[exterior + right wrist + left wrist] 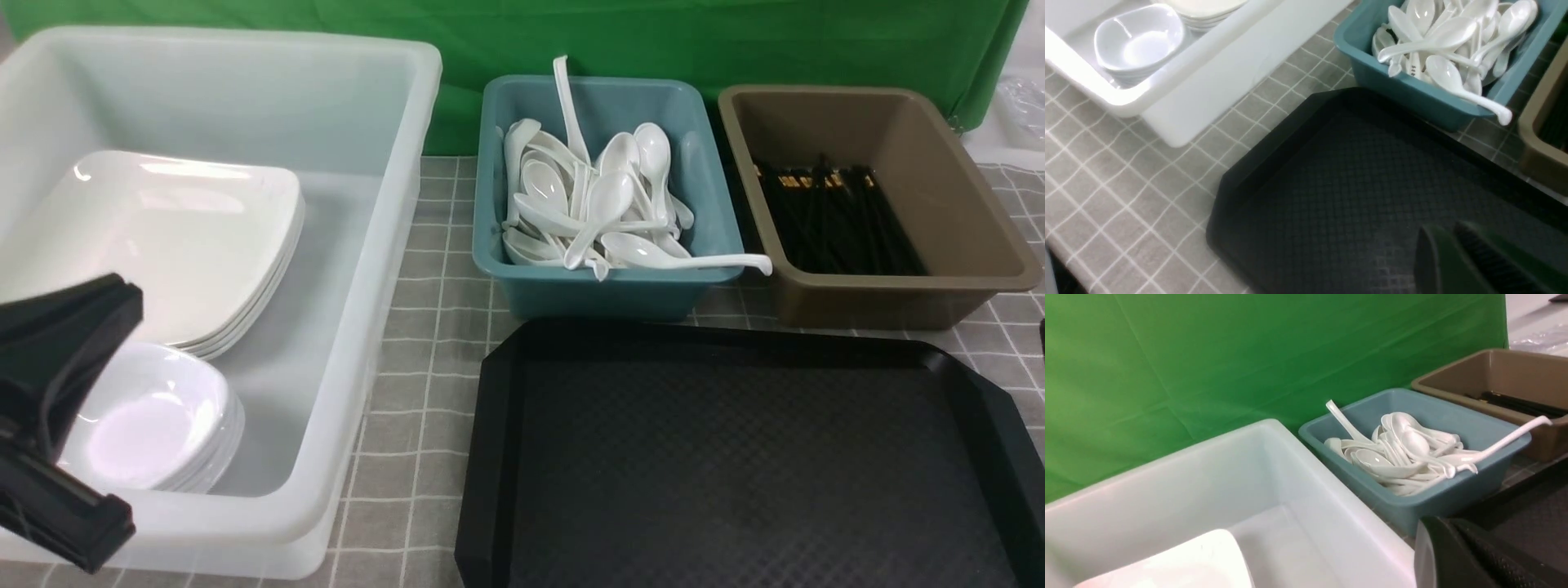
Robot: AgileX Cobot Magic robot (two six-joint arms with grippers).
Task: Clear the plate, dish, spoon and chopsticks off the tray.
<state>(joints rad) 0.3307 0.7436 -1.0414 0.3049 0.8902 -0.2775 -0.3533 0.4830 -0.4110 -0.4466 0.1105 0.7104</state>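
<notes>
**Observer:** Where do the task's things stand?

**Me:** The large black rectangular plastic tray [735, 457] with its crosshatch floor lies bare in every view; the glossy white square plate [155, 237] tops a stack inside the big translucent white tub [359, 269], the small white rounded-square dish [151, 416] tops its own stack just beside it; the white soup spoon I cannot pick out from the heap in the teal tub [604, 286]; the black chopsticks [833, 220] lie in the brown tub [939, 188].

**Observer:** And your claws?

**Me:** My left gripper [57, 425] hangs over the white tub's near corner, closed on nothing; my right gripper [1457, 261] hovers above the tray, jaws close together, and I can't tell whether they are parted; it carries nothing that I can see.

**Observer:** So what's the step?

**Me:** I judge the clearing done; what remains is pulling back well; lift the left claw straight up before swinging, so it misses the tub's rim and the dish stack; keep the right clear of the one spoon handle [735, 262] jutting over the teal rim.
</notes>
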